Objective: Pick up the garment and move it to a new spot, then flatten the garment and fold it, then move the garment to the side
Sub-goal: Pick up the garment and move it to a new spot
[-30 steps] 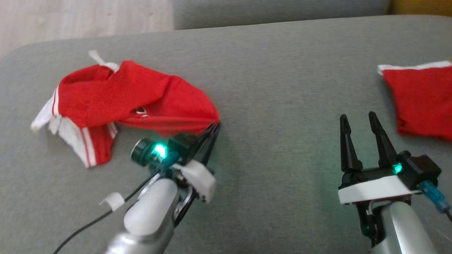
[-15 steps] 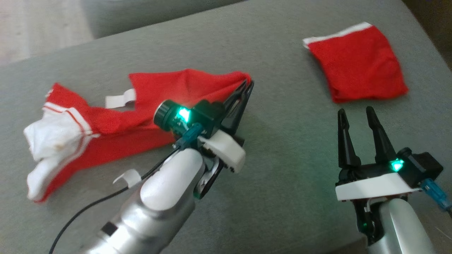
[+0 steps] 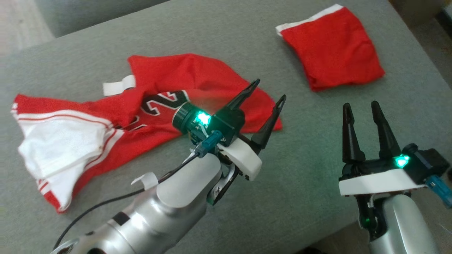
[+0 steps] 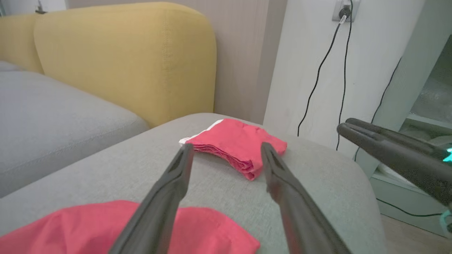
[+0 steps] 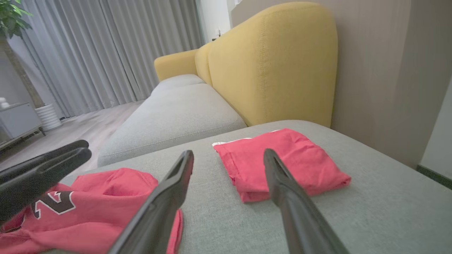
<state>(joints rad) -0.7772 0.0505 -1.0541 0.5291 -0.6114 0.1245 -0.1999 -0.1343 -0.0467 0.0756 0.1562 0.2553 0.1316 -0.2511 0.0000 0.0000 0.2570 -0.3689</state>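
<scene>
At lower right the right gripper point(image 3: 360, 104) hovers empty, fingers apart. At lower centre the left gripper point(image 3: 270, 89), fingers also apart and holding nothing, hangs above the right edge of the red basketball jersey point(image 3: 197, 74). The jersey lies crumpled across the left and middle of the grey sofa seat point(image 3: 310, 151). Light, limp mesh, it will likely bunch, so pinching two hem corners seems best. A folded red garment point(image 3: 332, 49) lies upper right.
</scene>
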